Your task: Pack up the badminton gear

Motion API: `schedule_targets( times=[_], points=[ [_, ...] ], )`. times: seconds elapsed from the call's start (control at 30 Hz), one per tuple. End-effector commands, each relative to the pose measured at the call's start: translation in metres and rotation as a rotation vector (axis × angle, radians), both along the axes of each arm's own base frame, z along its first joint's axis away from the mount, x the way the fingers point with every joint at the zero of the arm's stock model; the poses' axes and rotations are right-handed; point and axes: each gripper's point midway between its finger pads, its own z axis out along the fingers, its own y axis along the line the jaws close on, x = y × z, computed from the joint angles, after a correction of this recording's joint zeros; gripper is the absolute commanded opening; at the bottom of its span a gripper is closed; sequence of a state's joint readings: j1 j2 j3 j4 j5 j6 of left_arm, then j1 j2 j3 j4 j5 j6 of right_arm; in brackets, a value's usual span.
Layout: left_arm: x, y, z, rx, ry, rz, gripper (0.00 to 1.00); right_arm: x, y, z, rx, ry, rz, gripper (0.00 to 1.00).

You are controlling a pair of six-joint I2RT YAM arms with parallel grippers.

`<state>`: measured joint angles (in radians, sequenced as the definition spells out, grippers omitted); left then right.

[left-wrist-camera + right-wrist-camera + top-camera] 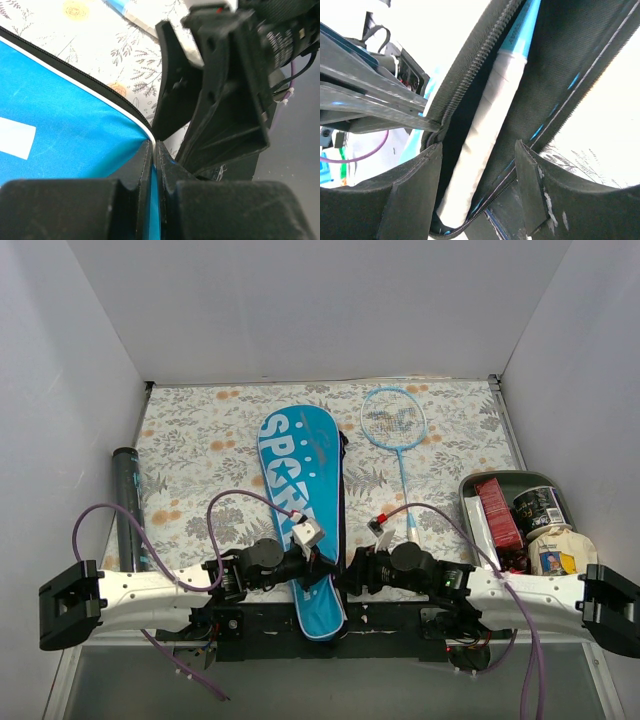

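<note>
The long blue cover (300, 490) lettered "SPORT" lies down the middle of the floral mat. My left gripper (322, 568) is shut on the cover's (75, 130) zipped edge near its narrow end, with blue fabric pinched between the jaws (155, 152). My right gripper (350, 572) stands open at the cover's mouth. Between its fingertips (477, 160) I see a racket's white handle (485, 125) lying inside the black lining, untouched. A second light-blue racket (397, 425) lies on the mat right of the cover. The black tube (127, 505) lies at the far left.
A grey tray (470, 485) at the right holds food packets and cans. The white side walls stand close on both sides. Purple cables loop over the mat from both arms.
</note>
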<state>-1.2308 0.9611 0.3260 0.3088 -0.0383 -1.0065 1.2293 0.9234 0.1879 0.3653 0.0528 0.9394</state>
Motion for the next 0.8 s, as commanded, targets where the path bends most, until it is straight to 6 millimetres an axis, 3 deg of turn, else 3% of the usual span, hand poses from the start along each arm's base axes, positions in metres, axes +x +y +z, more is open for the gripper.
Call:
schedule_targets(
  times=[0.0,0.13,0.23,0.37,0.4,0.77],
  points=[
    [0.0,0.002,-0.004,0.01,-0.012,0.001,0.0,0.021,-0.005,0.034,0.026,-0.098,-0.1,0.68],
    [0.0,0.001,-0.002,0.006,-0.015,-0.002,0.0,0.025,-0.018,0.031,0.012,-0.101,-0.148,0.67],
    [0.001,0.0,0.0,0.007,-0.02,-0.001,0.0,0.023,-0.024,0.021,-0.015,-0.078,-0.154,0.45],
    [0.002,-0.002,0.002,0.009,-0.026,-0.002,0.0,0.013,-0.025,0.004,-0.051,-0.029,-0.118,0.06],
    [0.003,-0.003,0.003,0.009,-0.029,-0.003,0.0,0.011,-0.026,-0.003,-0.06,-0.018,-0.113,0.01],
    [0.006,-0.002,0.002,0.014,-0.033,0.016,0.0,-0.01,-0.005,0.002,-0.019,0.025,0.03,0.01]
  ],
)
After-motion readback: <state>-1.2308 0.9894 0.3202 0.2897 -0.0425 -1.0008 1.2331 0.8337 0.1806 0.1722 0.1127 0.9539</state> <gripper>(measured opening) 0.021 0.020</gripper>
